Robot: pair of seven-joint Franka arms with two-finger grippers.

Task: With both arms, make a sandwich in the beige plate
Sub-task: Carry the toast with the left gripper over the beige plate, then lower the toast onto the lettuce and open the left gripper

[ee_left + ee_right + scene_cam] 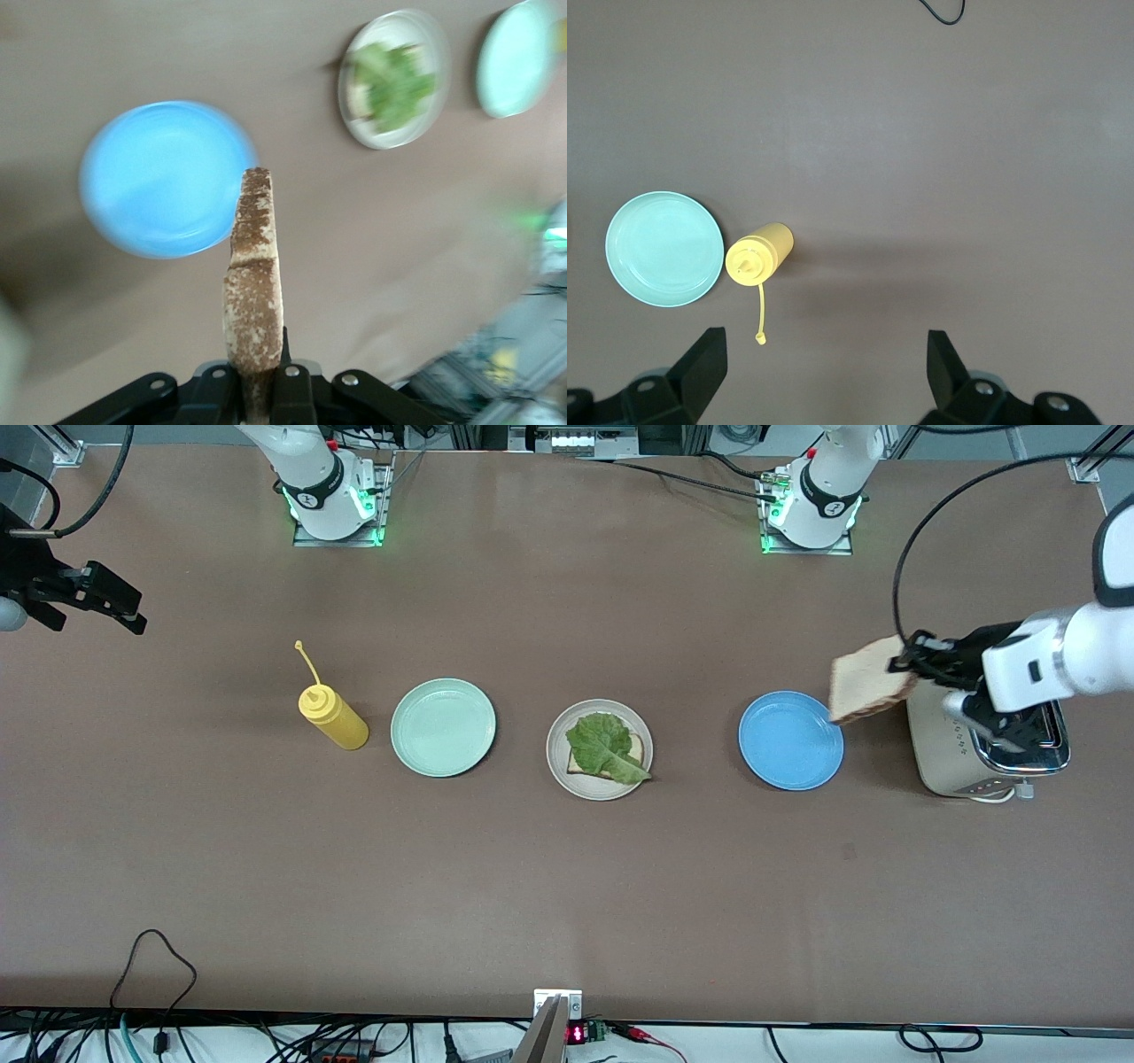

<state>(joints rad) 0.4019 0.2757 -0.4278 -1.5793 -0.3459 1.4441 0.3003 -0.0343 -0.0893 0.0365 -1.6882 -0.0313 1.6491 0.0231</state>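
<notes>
We see one bread slice and the lettuce leaf (606, 750) already on the beige plate (558, 762). Our left gripper (912, 662) clamps the second slice (868, 680) over the counter between toaster (957, 766) and blue plate (788, 741); topping remains. Our right gripper (115, 607) waits, jaws wide.

Even overhead light, soft shadows w/ front & right wrist views sharp; left wrist view motion-blurred.

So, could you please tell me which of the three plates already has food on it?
The beige plate, between the mint-green plate and the blue plate: it alone holds bread and lettuce.
</notes>
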